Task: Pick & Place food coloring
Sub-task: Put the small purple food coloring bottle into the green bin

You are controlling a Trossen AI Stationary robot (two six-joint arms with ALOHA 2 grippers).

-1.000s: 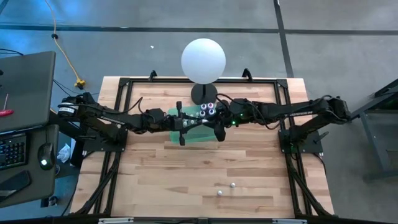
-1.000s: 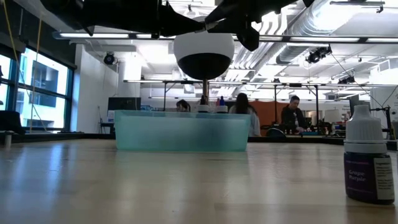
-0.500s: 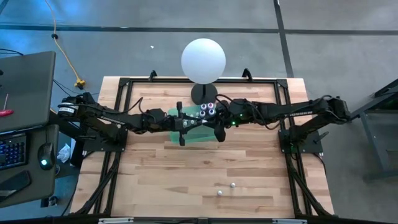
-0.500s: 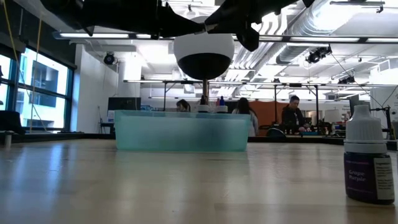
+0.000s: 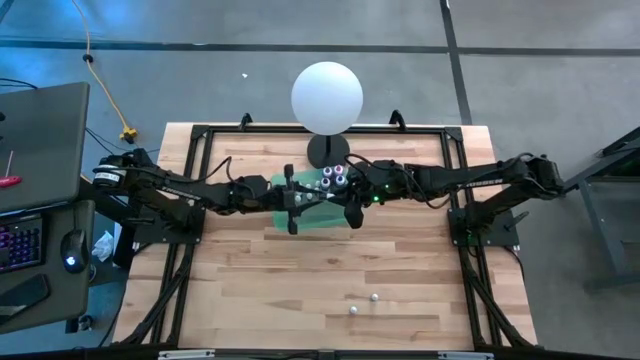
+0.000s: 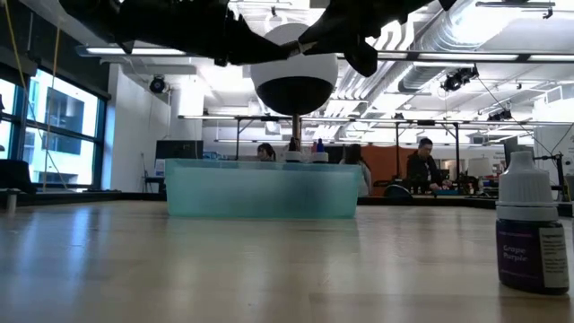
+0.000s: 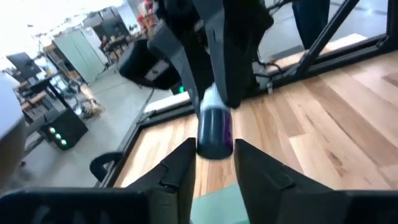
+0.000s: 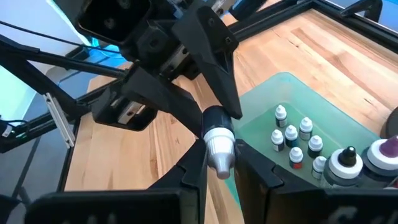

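Above the green tray [image 5: 315, 213] at mid-desk, the two grippers meet over one food coloring bottle [image 8: 217, 140]. It is held in the air between them, lying roughly level, its long axis running from one gripper to the other. Its dark purple body [image 7: 214, 130] points toward the left gripper [image 7: 214, 163]; its white cap points toward the right gripper [image 8: 219, 169]. The right jaws pinch the cap end. The left jaws stand just beside the dark base on either side; whether they press it I cannot tell. More small bottles [image 8: 292, 138] stand upright in the tray. Another purple bottle [image 6: 531, 231] stands upright near the desk [image 5: 400, 270] edge.
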